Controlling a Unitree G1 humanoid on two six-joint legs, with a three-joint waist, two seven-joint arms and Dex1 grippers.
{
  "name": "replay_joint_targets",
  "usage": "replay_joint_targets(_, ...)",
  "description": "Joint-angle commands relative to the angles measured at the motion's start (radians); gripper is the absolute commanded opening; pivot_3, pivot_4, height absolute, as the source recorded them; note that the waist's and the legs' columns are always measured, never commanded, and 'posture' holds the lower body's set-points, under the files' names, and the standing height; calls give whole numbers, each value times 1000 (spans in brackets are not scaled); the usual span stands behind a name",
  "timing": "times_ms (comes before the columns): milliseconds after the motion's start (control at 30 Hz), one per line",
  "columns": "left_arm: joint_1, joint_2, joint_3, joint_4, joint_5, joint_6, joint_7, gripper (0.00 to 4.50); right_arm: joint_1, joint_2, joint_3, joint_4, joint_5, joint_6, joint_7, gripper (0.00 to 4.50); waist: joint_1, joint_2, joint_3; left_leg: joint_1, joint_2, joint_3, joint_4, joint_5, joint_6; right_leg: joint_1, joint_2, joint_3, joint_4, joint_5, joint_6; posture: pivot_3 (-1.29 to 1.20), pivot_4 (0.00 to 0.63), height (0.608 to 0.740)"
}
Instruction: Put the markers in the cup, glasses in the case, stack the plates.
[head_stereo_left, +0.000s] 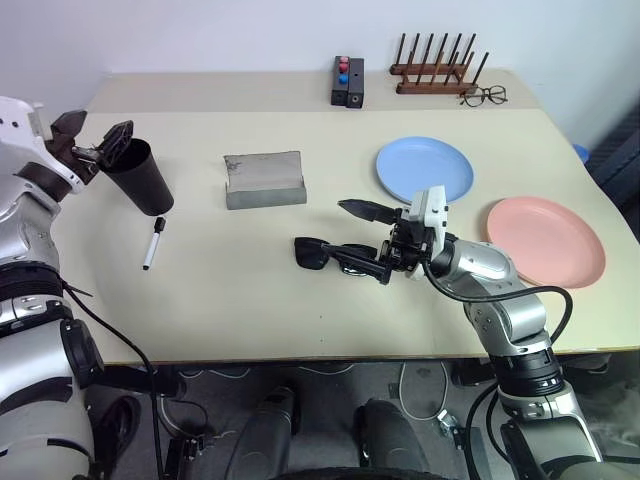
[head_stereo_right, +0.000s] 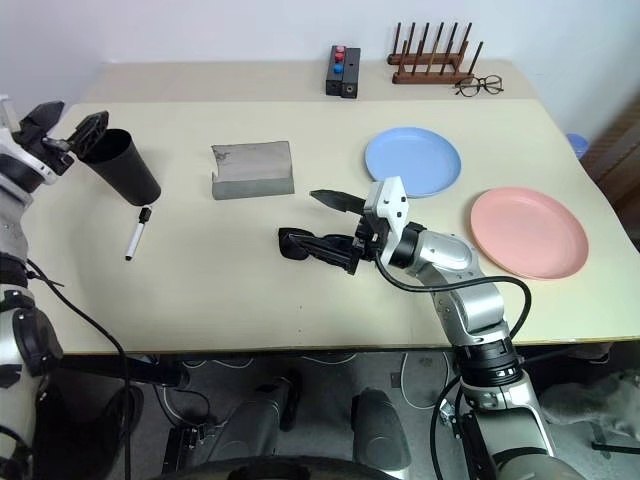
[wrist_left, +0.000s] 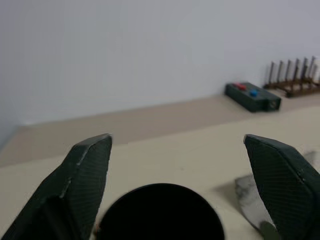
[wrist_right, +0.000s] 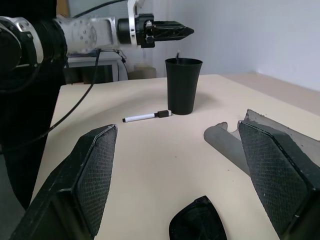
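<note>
table (head_stereo_left: 250, 310) | cup (head_stereo_left: 143, 178) | marker (head_stereo_left: 153, 244) | case (head_stereo_left: 264, 181) | sunglasses (head_stereo_left: 325, 254) | plates (head_stereo_left: 424, 168)

Cup (wrist_left: 161, 212) base cut off in left wrist view — sunglasses (wrist_right: 198, 221) in right.

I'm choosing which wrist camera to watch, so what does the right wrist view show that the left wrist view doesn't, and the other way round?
Right wrist view, not the left: a marker lying on the table beside the black cup, the sunglasses close to the camera, and the left gripper hovering above the cup.
Left wrist view, not the right: the black box with red and blue buttons and the wooden rack toward the wall.
Both: the black cup, the grey case and the table.
</note>
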Motion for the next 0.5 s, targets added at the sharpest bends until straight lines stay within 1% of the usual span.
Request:
replay_joint_targets(33, 64, 64, -31, -281, -28, 229, 10, 4473, -12, 6, 0, -10, 1, -27, 5, 3923, -2, 0, 0, 0, 0, 0, 0, 0, 0, 0, 0, 0, 0, 0, 0, 0, 150, 740)
replay_joint_targets(133, 129, 97, -48, -474, -29, 378, 36, 4473, -16, 9, 2, 6, -8, -39, 8, 3923, -3, 0, 0, 0, 0, 0, -1, 0, 0, 0, 0, 1, 0, 0, 0, 0, 150, 740)
replay_joint_targets(200, 167, 112, -44, -612, -70, 530, 63, 4473, -25, 14, 7, 19, -11, -49, 12, 3923, -2, 0, 0, 0, 1, 0, -1, 0, 0, -1, 0, 1, 0, 0, 0, 0, 150, 740)
replay_joint_targets(233, 175, 114, -38, -658, -104, 627, 77, 4473, -29, 17, 9, 26, -13, -54, 14, 3923, -2, 0, 0, 0, 1, 0, -1, 0, 0, -1, 0, 1, 0, 0, 0, 0, 150, 740)
replay_joint_targets(300, 203, 120, -33, -734, -133, 750, 104, 4473, -35, 20, 11, 36, -16, -62, 16, 3923, 1, 0, 0, 0, 1, 0, -1, 0, 0, -1, 0, 1, 0, 0, 0, 0, 150, 740)
replay_joint_targets(400, 273, 143, -45, -838, -126, 871, 150, 4473, -37, 24, 13, 45, -21, -71, 21, 3923, 0, 1, 0, 0, 0, 0, -1, 0, 0, -1, 0, 1, 0, 0, 0, 0, 150, 740)
replay_joint_targets(500, 330, 168, -43, -921, -149, 984, 164, 4473, -33, 24, 16, 46, -23, -75, 24, 3923, 0, 1, 0, 0, 1, 0, -1, 0, 0, -1, 0, 2, 0, 0, -1, 0, 150, 740)
